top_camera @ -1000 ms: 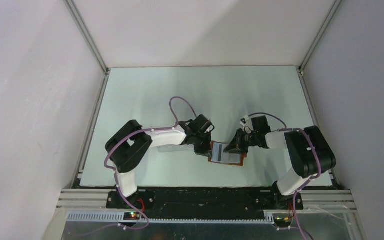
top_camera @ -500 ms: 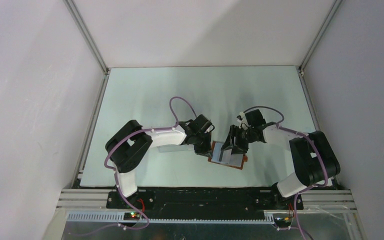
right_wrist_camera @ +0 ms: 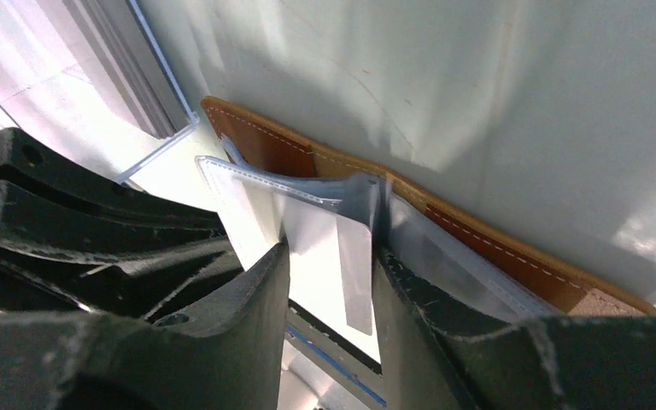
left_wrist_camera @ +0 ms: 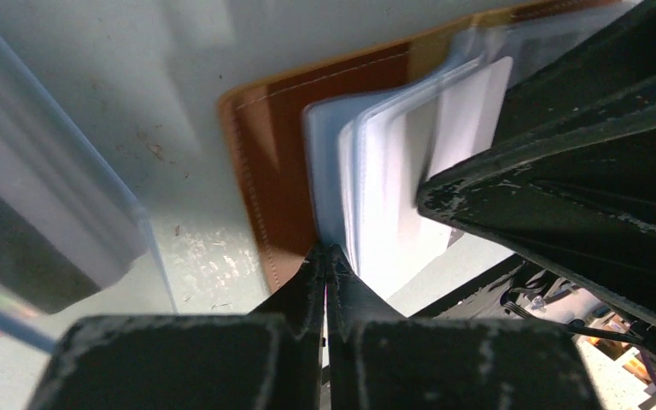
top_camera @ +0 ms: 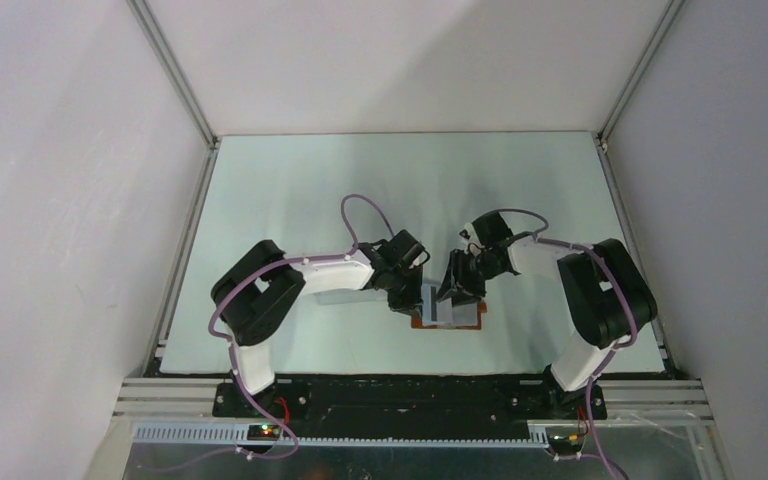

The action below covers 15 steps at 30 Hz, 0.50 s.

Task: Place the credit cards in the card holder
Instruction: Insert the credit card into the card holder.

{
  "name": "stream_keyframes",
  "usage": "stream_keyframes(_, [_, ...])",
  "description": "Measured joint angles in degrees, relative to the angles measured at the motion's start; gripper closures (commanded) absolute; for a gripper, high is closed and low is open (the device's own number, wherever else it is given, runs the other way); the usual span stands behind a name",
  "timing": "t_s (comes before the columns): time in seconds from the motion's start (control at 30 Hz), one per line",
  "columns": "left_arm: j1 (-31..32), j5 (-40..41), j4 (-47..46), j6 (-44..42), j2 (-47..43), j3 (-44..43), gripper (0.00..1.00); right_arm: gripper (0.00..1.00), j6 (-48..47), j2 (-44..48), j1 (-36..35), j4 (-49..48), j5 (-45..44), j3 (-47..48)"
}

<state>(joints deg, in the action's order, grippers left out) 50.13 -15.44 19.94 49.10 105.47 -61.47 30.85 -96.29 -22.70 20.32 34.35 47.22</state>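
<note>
The card holder (left_wrist_camera: 265, 171) is held steady in the closed left gripper (left_wrist_camera: 325, 256). One pocket leaf (right_wrist_camera: 356, 256) is straddled between the half-open right gripper (right_wrist_camera: 331, 252) fingers, likely for spreading.

You have nothing to read here: no text, label, brand, number or sign is legible on any surface. The cards (left_wrist_camera: 397, 192) in the wallet (left_wrist_camera: 265, 154) are too blurred for you to make out any print.
</note>
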Motion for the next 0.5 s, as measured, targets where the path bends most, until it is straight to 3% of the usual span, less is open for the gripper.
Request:
stream_keyframes(0.2, [0.3, -0.2, 0.6, 0.0, 0.0, -0.1, 1.00, 0.59, 1.1, -1.4, -1.2, -0.5, 0.6, 1.3])
stream_keyframes(0.37, [0.4, -0.2, 1.4, -0.1, 0.0, -0.3, 0.99, 0.77, 2.0, -1.4, -1.5, -0.7, 0.6, 1.3])
stream_keyframes(0.5, [0.4, -0.1, 3.5, -0.3, 0.0, -0.9, 0.97, 0.81, 2.9, -1.4, -1.5, -1.4, 1.7, 1.3])
